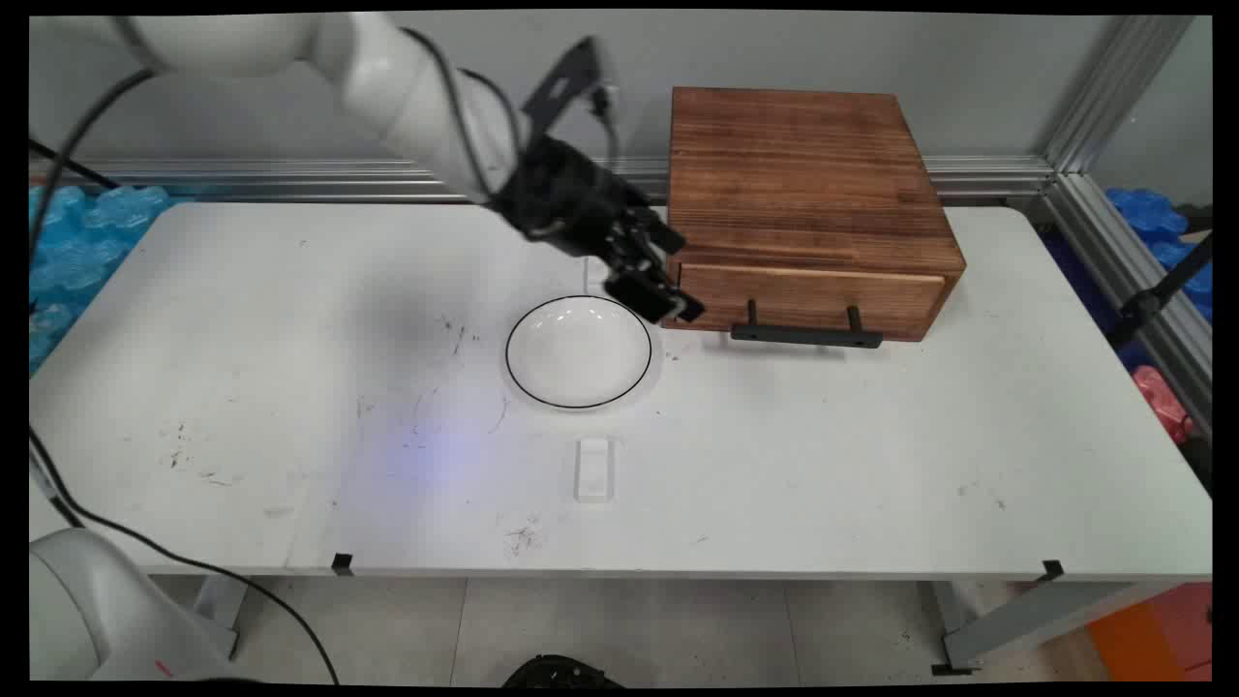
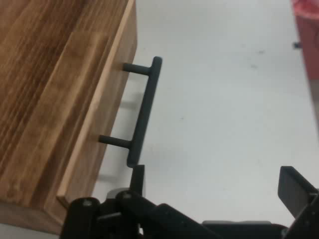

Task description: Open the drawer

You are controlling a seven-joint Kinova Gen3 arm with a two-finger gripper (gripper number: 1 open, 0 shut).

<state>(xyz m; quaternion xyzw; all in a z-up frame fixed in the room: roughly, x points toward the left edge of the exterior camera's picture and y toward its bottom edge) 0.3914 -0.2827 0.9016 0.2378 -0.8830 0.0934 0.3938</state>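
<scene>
White table (image 1: 871,465), arm angled down from upper left, jaws (image 1: 668,298) spread between plate (image 1: 579,350) and drawer handle (image 1: 805,334).

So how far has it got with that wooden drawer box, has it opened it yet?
Not yet. The drawer of the brown wooden box looks shut, front flush. The black two-finger gripper is open and empty, hanging beside the drawer's black bar handle, near its end and not touching it. The white black-rimmed plate sits empty on the white table. Nothing shows as done; I can't say what remains.

White plate (image 1: 578,350), perhaps empty, beside wooden drawer box (image 1: 803,194).
</scene>
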